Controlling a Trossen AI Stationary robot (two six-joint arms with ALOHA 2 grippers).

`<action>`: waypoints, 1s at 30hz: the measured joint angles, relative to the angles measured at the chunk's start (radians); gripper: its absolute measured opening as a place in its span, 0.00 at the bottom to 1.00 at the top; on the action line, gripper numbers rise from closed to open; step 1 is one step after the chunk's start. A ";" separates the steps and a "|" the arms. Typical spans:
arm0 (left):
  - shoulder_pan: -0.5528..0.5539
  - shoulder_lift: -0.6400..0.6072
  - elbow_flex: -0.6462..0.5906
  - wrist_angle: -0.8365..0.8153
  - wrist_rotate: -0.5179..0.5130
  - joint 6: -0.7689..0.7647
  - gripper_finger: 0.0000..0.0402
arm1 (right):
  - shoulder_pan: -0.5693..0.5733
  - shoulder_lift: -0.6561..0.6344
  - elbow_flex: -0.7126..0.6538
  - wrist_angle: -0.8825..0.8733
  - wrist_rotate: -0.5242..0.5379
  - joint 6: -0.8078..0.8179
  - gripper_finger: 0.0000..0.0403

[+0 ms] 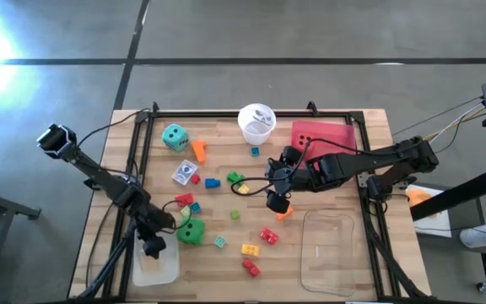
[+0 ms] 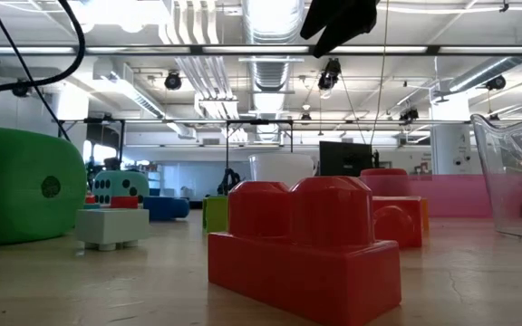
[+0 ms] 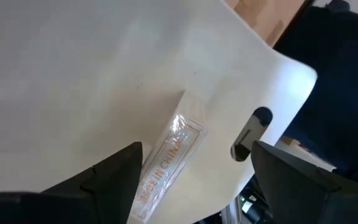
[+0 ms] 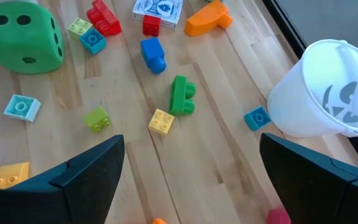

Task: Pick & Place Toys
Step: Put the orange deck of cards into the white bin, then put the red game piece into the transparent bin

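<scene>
Left gripper [image 1: 152, 245] over the white tray [image 1: 165, 268] at the table's [image 1: 344, 181] near-left corner, fingers spread wide. Holds nothing; shows only the tray's floor and a clear-wrapped box beneath.

Moving rightward: green die [image 1: 191, 231] just beside that tray, teal die [image 1: 175, 136] toward the far-left corner, a card [image 1: 185, 173] and orange brick [image 1: 198, 150] between them. Blue brick [image 1: 213, 181], green brick [image 1: 234, 177], yellow brick [image 1: 249, 249] and red bricks [image 1: 267, 236] scattered across the middle, all loose on the wood.

Right gripper [image 1: 277, 203] hanging mid-table, fingers apart and empty, a small orange piece [image 1: 283, 213] just below it. White cup [image 1: 256, 122] and pink tray [image 1: 321, 135] along the far edge; clear tray [image 1: 337, 249] at the near-right corner, seemingly with nothing inside.

Looks barely begun: hardly any toy visibly placed in any tray, nearly everything left to pick.
</scene>
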 joint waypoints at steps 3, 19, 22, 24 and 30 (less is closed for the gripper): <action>0.000 0.000 0.000 -0.020 0.003 0.006 0.75 | 0.000 0.000 0.000 0.001 0.000 0.000 0.91; -0.001 0.000 0.000 -0.052 -0.024 0.035 0.75 | 0.000 0.000 0.000 0.002 0.000 0.002 0.91; -0.001 0.000 0.000 -0.052 -0.029 0.034 0.75 | 0.000 0.000 0.000 0.002 0.000 0.002 0.91; -0.001 0.000 0.000 -0.052 -0.031 0.034 0.75 | 0.000 0.000 0.000 0.002 0.000 0.000 0.91; -0.001 -0.001 0.009 -0.051 -0.032 0.027 0.75 | 0.000 0.000 0.000 0.002 0.000 0.001 0.91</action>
